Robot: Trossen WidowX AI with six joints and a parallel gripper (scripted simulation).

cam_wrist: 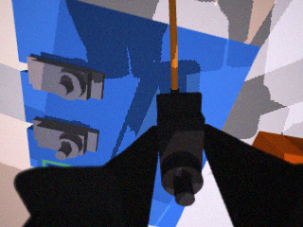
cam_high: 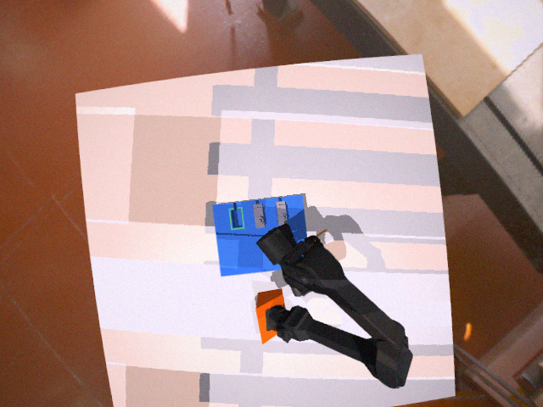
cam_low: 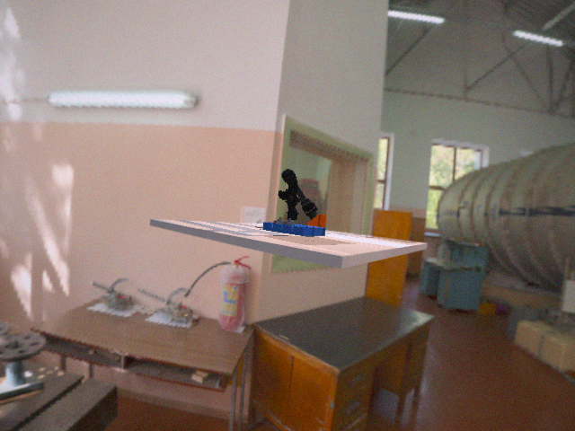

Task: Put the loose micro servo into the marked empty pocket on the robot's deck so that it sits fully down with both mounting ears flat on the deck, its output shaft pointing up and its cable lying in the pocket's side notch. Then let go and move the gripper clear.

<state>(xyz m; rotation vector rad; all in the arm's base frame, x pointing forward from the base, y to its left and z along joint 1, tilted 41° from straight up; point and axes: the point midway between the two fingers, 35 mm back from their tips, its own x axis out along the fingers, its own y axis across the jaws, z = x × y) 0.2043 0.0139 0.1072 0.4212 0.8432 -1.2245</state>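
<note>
My gripper [cam_wrist: 179, 130] [cam_low: 291, 217] is shut on the loose micro servo [cam_wrist: 182, 147], a dark body between the two fingers. The servo's output shaft faces the wrist camera, and its orange cable [cam_wrist: 173, 57] [cam_high: 321, 232] runs away from the far end. They are over the right part of the blue deck [cam_high: 227, 258] [cam_low: 295, 229] [cam_wrist: 218, 54]; any gap beneath the servo cannot be told. The marked pocket [cam_high: 237, 219] is empty, at the deck's left, outlined in green. The arm hides the servo body in the top view.
Two grey servos [cam_high: 260, 215] [cam_high: 281, 212] [cam_wrist: 66, 82] [cam_wrist: 65, 142] sit in the deck between the marked pocket and my gripper. An orange block [cam_high: 263, 320] [cam_low: 321, 219] [cam_wrist: 272, 148] stands by the arm's base, beyond the deck's near edge. The pale table top [cam_high: 166, 298] lies beneath.
</note>
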